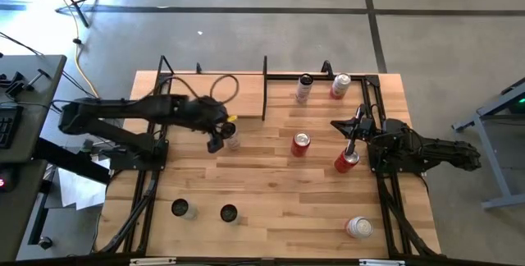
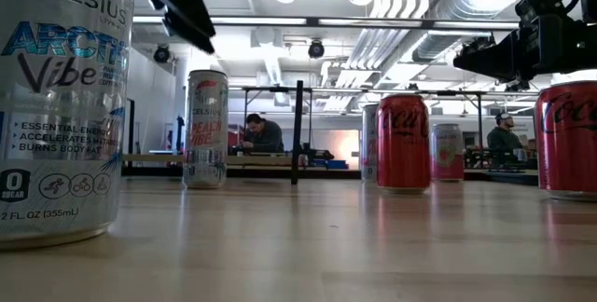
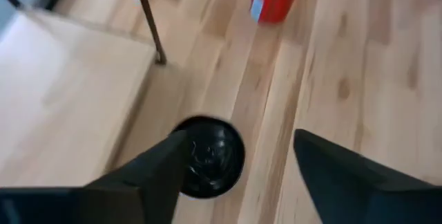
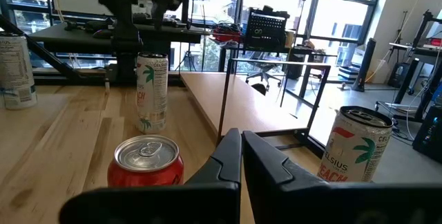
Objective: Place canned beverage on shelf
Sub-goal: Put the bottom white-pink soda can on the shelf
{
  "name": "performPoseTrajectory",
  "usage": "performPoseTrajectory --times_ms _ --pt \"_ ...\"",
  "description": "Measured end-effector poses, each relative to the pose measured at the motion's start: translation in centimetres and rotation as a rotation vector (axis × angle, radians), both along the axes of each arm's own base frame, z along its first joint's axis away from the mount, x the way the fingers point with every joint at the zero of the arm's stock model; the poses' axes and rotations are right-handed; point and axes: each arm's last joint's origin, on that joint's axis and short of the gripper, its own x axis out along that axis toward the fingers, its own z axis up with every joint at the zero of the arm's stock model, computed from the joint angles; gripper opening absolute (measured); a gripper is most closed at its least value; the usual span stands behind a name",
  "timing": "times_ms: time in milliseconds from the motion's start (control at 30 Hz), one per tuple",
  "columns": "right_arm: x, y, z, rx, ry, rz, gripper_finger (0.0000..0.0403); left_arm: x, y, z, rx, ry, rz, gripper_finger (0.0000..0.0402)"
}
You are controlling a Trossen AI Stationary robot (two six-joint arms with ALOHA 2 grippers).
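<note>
Nearest the low camera stands a silver Celsius can (image 2: 58, 106), upright at the front edge of the counter (image 1: 271, 192). A second dark-topped can (image 1: 229, 213) stands just beside it along that same edge.

The landmark is the shelf (image 1: 215, 95), a light-wood board with thin black uprights, lying at the back of the counter.

Left pincer (image 1: 221, 135): poised above a white peach-label can (image 1: 233, 140) that stands upright just in front of the shelf's front edge. In the left wrist view the fingers (image 3: 148, 175) are spread apart on either side of the can's dark top (image 3: 207, 156), not clamped on it.

Right pincer (image 1: 354, 128): hangs to the right of the shelf, above and just behind an upright red cola can (image 1: 346, 160). In the right wrist view its fingers (image 4: 238, 158) lie pressed together, holding nothing.

A second red cola can (image 1: 300, 144) stands between the white peach-label can and the first red one. Two more cans (image 1: 321, 87) stand at the back of the counter, just right of the shelf's end upright. One can (image 1: 359, 227) stands upright near the front right corner, well apart from the shelf.
</note>
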Motion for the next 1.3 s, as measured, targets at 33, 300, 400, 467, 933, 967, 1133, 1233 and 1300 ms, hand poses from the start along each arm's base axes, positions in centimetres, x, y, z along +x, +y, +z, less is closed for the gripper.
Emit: performPoseTrajectory --times_ms 33,300,400,467,933,967,1133,1233,1300 --pt "0.0 0.0 0.0 0.0 0.0 0.0 0.0 0.4 0.0 -0.3 -0.005 0.029 0.003 0.0282" --pt "0.0 0.0 0.0 0.0 0.0 0.0 0.0 2.8 0.4 -1.7 0.035 0.18 0.01 0.0317" --pt "0.0 0.0 0.0 0.0 0.0 0.0 0.0 3.5 0.6 -1.8 0.061 0.193 0.012 0.0318" --pt "0.0 0.0 0.0 0.0 0.0 0.0 0.0 3.7 0.8 -2.0 0.067 0.212 0.02 0.0318" --pt "0.0 0.0 0.0 0.0 0.0 0.0 0.0 3.6 1.2 -2.6 0.073 0.289 0.033 0.0317" --pt "0.0 0.0 0.0 0.0 0.0 0.0 0.0 3.6 1.2 -2.6 0.072 0.289 0.03 0.0317" --pt "0.0 0.0 0.0 0.0 0.0 0.0 0.0 3.5 1.1 -3.0 0.043 0.294 0.014 0.0303" --pt "0.0 0.0 0.0 0.0 0.0 0.0 0.0 3.2 1.0 -3.8 0.037 0.323 0.015 0.0289" --pt "0.0 0.0 0.0 0.0 0.0 0.0 0.0 3.3 1.0 -3.9 0.044 0.32 0.02 0.028"
